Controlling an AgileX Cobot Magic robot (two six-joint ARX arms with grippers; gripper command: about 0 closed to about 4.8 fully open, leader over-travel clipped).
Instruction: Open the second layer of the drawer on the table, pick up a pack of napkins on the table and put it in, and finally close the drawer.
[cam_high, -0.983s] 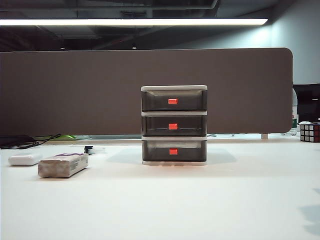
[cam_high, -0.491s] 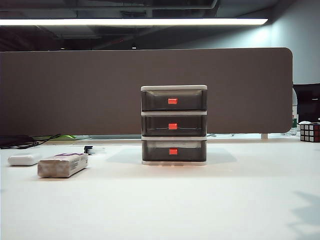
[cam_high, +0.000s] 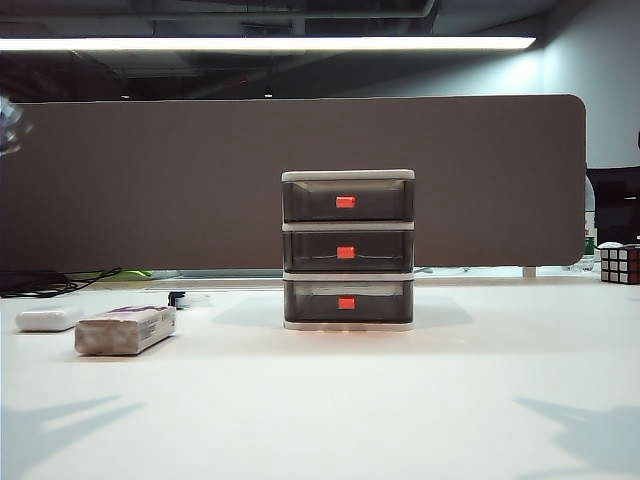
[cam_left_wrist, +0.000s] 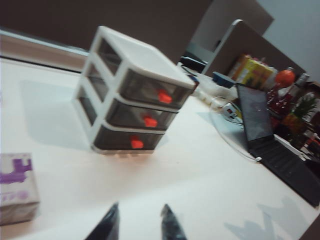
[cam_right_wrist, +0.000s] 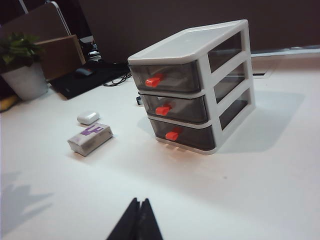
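The drawer (cam_high: 348, 176) stands mid-table, a white frame with three smoky-grey layers, all shut. The second layer (cam_high: 315, 250) is the middle one, with a red-orange handle. The pack of napkins (cam_high: 126, 329) lies flat on the table (cam_high: 400, 400) to the cabinet's left. A blurred bit of the left arm shows at the upper left edge of the exterior view, with shadows at the front corners. My left gripper (cam_left_wrist: 140, 212) hovers open and empty above the table, with the drawer (cam_left_wrist: 135, 95) and the pack (cam_left_wrist: 16, 187) well ahead of it. My right gripper (cam_right_wrist: 140, 202) is shut and empty, well short of the drawer (cam_right_wrist: 195, 85) and the pack (cam_right_wrist: 90, 138).
A flat white rounded object (cam_high: 48, 320) lies behind the pack on its left. A Rubik's cube (cam_high: 620, 264) sits at the far right edge. A dark partition runs behind the table. A laptop (cam_left_wrist: 270, 135), cables and a potted plant (cam_right_wrist: 25, 65) stand off the sides.
Shadows of both arms have spread across the table's front left and front right corners. The drawer and the pack have not moved.
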